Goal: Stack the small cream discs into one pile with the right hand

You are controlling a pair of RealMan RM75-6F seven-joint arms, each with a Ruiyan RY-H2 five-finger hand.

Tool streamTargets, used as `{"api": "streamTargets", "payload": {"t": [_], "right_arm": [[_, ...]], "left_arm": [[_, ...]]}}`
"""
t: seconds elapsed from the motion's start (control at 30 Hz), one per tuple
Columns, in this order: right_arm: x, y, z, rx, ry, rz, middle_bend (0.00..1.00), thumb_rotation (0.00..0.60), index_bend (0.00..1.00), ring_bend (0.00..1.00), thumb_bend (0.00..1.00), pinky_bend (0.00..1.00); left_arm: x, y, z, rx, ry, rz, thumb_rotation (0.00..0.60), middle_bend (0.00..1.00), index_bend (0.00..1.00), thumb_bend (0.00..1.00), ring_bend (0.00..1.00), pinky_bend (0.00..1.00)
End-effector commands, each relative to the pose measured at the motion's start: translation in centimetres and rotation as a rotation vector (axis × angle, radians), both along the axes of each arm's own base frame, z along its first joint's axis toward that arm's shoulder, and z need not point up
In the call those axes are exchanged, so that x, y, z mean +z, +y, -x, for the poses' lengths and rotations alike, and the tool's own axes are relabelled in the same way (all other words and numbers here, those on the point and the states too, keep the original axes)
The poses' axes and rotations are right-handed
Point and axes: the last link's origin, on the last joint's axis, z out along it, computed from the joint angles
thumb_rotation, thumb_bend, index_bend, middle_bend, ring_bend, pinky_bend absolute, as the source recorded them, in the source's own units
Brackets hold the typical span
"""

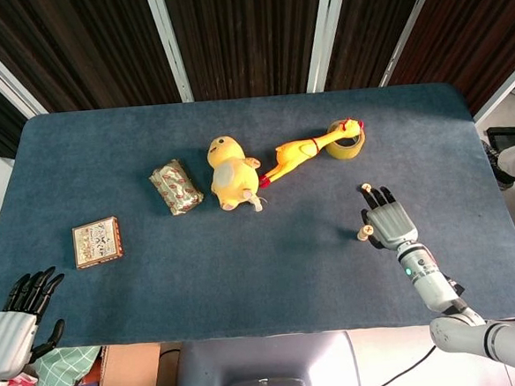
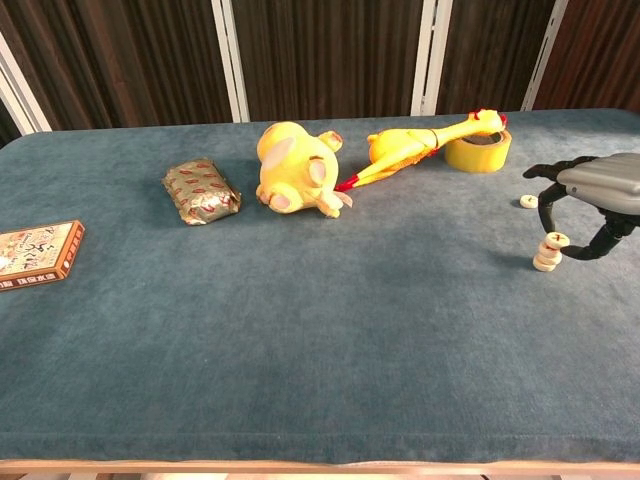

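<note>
My right hand [image 2: 600,195] arches over the pile of cream discs [image 2: 547,254]. In chest view the top disc [image 2: 556,239] sits tilted on the pile between thumb and a fingertip; whether I am pinching it or just touching, I cannot tell. A loose disc [image 2: 528,201] lies apart, toward the yellow tape roll [image 2: 477,150].

Head view shows only a small cream spot [image 1: 364,231] at the right hand's [image 1: 390,223] thumb side, the pile's height lost. It alone shows my left hand [image 1: 19,317], off the table's near-left edge, fingers straight and holding nothing.

Blue felt tabletop [image 2: 300,330], dark slatted wall [image 2: 320,50] behind. On it: rubber chicken [image 2: 425,140] with its head over the tape roll, yellow plush duck [image 2: 295,170], foil packet [image 2: 201,190], small printed box [image 2: 38,252].
</note>
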Motion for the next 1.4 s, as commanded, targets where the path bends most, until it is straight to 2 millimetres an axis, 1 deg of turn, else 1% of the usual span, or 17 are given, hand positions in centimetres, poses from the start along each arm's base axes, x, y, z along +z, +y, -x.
{"api": "streamTargets", "payload": {"t": [0.03, 0.27, 0.4, 0.53, 0.7, 0.73, 0.83, 0.97, 1.0, 1.13, 1.2, 1.23, 1.27, 1.4], "right_arm": [[-0.1, 0.0, 0.0, 0.011, 0.008, 0.006, 0.12, 0.600, 0.58, 0.00, 0.52, 0.00], [-0.2, 0.3, -0.1, 0.008, 0.007, -0.006, 0.12, 0.600, 0.51, 0.00, 0.52, 0.00], [0.1, 0.4, -0.4, 0.014, -0.009, 0.000, 0.12, 0.600, 0.50, 0.00, 0.52, 0.00], [1.0, 0.4, -0.3, 0.000, -0.056, 0.027, 0.12, 0.600, 0.47, 0.00, 0.52, 0.00], [2.7, -0.2, 0.0, -0.043, -0.127, 0.059, 0.12, 0.600, 0.45, 0.00, 0.52, 0.00], [3.1, -0.4, 0.2, -0.050, -0.136, 0.072, 0.12, 0.600, 0.45, 0.00, 0.52, 0.00], [4.5, -2.0, 1.0, -0.087, -0.143, 0.140, 0.12, 0.600, 0.45, 0.00, 0.51, 0.00], [5.4, -5.4, 1.5, -0.129, -0.104, 0.224, 0.12, 0.600, 0.45, 0.00, 0.43, 0.00], [5.3, -6.4, 1.5, -0.146, -0.097, 0.244, 0.12, 0.600, 0.46, 0.00, 0.43, 0.00], [5.2, -7.1, 1.5, -0.159, -0.093, 0.252, 0.12, 0.600, 0.46, 0.00, 0.43, 0.00], [4.7, -8.5, 1.2, -0.176, -0.078, 0.258, 0.12, 0.600, 0.46, 0.00, 0.43, 0.00], [4.2, -9.2, 0.9, -0.178, -0.059, 0.256, 0.12, 0.600, 0.47, 0.00, 0.43, 0.00], [2.6, -9.9, 0.4, -0.180, -0.025, 0.230, 0.12, 0.600, 0.47, 0.00, 0.43, 0.00], [0.2, -10.9, 0.0, -0.182, 0.036, 0.209, 0.12, 0.600, 0.49, 0.00, 0.43, 0.00]], "left_arm": [[0.0, 0.0, 0.0, 0.000, 0.000, 0.000, 0.600, 0.00, 0.00, 0.47, 0.00, 0.05], [0.0, 0.2, 0.0, -0.002, -0.003, -0.002, 0.600, 0.00, 0.00, 0.47, 0.00, 0.06], [0.0, 0.3, 0.0, -0.003, -0.004, -0.003, 0.600, 0.00, 0.00, 0.47, 0.00, 0.06], [0.0, 0.6, 0.1, -0.001, -0.005, -0.005, 0.600, 0.00, 0.00, 0.46, 0.00, 0.05], [0.0, 0.6, 0.1, -0.002, -0.006, -0.006, 0.600, 0.00, 0.00, 0.46, 0.00, 0.05], [0.0, 0.6, 0.1, -0.002, -0.006, -0.006, 0.600, 0.00, 0.00, 0.46, 0.00, 0.05], [-0.2, 0.7, 0.1, -0.001, -0.001, 0.000, 0.600, 0.00, 0.00, 0.47, 0.00, 0.05], [-0.4, 0.8, 0.1, 0.002, 0.006, 0.006, 0.600, 0.00, 0.00, 0.47, 0.00, 0.05], [-0.6, 0.9, 0.0, 0.002, 0.009, 0.008, 0.600, 0.00, 0.00, 0.47, 0.00, 0.05], [-0.6, 0.9, 0.0, 0.003, 0.011, 0.009, 0.600, 0.00, 0.00, 0.46, 0.00, 0.06], [-0.9, 1.0, -0.2, 0.002, 0.020, 0.015, 0.600, 0.00, 0.00, 0.46, 0.00, 0.06], [-1.0, 1.1, -0.2, 0.003, 0.024, 0.017, 0.600, 0.00, 0.00, 0.47, 0.00, 0.06], [-1.1, 1.0, 0.0, 0.012, 0.030, 0.021, 0.600, 0.00, 0.00, 0.47, 0.00, 0.06], [-1.2, 1.4, 0.1, 0.029, 0.036, 0.022, 0.600, 0.00, 0.00, 0.47, 0.00, 0.05]]}}
